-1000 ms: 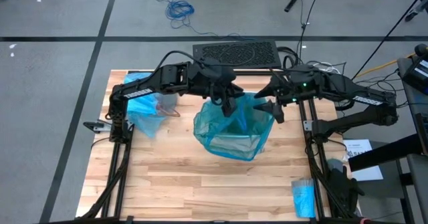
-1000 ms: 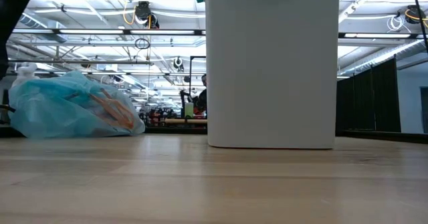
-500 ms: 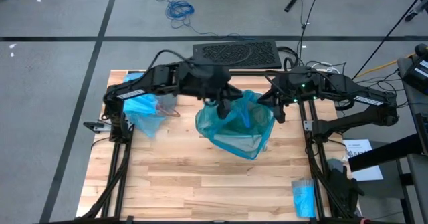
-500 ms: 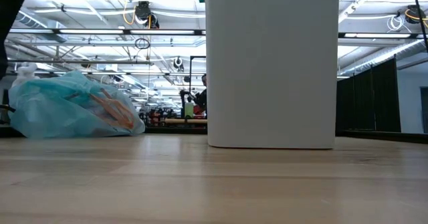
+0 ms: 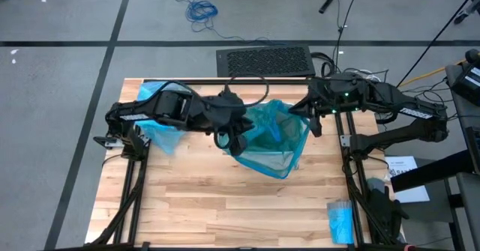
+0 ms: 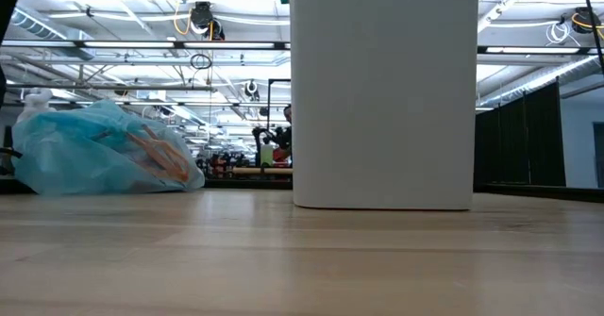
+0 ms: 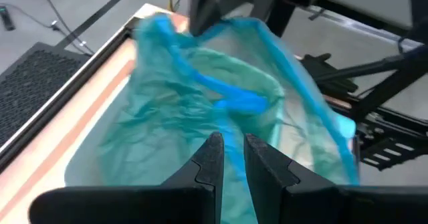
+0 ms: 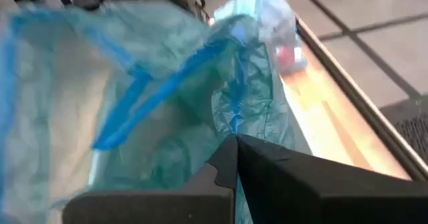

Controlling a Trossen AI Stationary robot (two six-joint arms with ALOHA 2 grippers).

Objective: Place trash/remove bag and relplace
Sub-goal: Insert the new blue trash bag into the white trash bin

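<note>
A white bin [image 6: 382, 90] stands mid-table with a teal-green plastic bag [image 5: 270, 135] draped over its top. My left gripper [image 5: 238, 142] is at that bag's near-left rim, slightly open. My right gripper [image 5: 310, 125] is shut on its right rim. The light sky-blue bag [image 5: 161, 124] lies on its side at the table's far left, apart from both grippers. Brown trash [image 6: 156, 156] shows through its wall. My left gripper is over the teal-green bag with nothing between its two fingers, reaching in from the table's left. The rim is raised above the bin and the plastic hangs slack below it. My right gripper pinches the bag's right rim [image 8: 231, 127] at its fingertips, reaching in from the table's right. The plastic there is bunched; how many layers I cannot tell.
A small bright-blue roll [image 5: 341, 221] lies near the table's near right corner. A black perforated mat [image 5: 264, 60] sits just beyond the far edge. The arms' frames run along both table sides. Bare wood lies in front of the bin.
My left gripper has moved toward the table's near edge and a little left, leaving the teal-green bag's rim about where it was. The bag's mouth is about as wide as before. The right rim has stayed where it was.
</note>
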